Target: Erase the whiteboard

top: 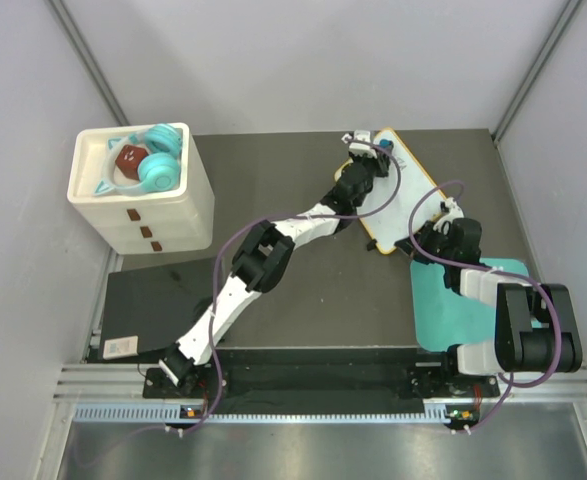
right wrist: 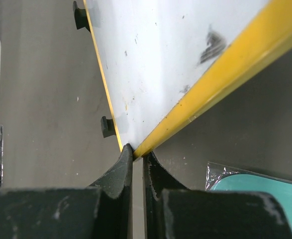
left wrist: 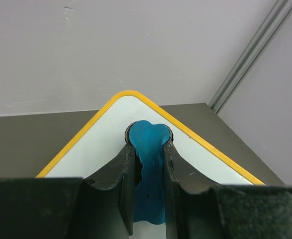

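Observation:
The whiteboard point(top: 414, 182) lies slanted at the back right of the table, white with an orange-yellow frame. My left gripper point(top: 371, 148) is shut on a blue wiping pad point(left wrist: 148, 167) and holds it over the board point(left wrist: 106, 144) near its far rounded corner. My right gripper point(top: 441, 212) is shut on the board's near corner point(right wrist: 135, 149). In the right wrist view the board point(right wrist: 155, 64) bears a dark smudge point(right wrist: 213, 45) near the yellow frame, some small specks, and two black clips point(right wrist: 107, 126) on one edge.
A teal mat point(top: 451, 310) lies under my right arm and shows in the right wrist view point(right wrist: 265, 191). A white drawer unit point(top: 158, 215) with teal headphones point(top: 158, 165) on top stands at the back left. A black pad point(top: 153, 300) lies front left. Walls close the back and sides.

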